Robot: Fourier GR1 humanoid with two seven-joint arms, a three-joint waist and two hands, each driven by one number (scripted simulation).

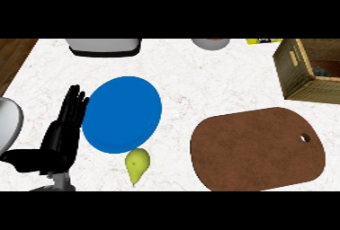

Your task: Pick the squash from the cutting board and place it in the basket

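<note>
Left robot hand (63,130): you see it open, fingers straight, left edge of frame.
Pear (136,165): on the worktop (199,81), just below the blue plate (122,114).
Cutting board (257,149): bare, lower right.
Basket (309,69): upper right edge.

Kitchen, pale marble-look counter (199,76), brown cutting board (257,149), blue plate (121,114), wooden basket (295,67)

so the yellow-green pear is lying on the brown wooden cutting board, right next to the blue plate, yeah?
Not quite. In the head view the yellow-green pear lies on the white marble counter, not on the brown wooden cutting board, which is bare. It is indeed right next to the round blue plate, at its lower edge.
</note>
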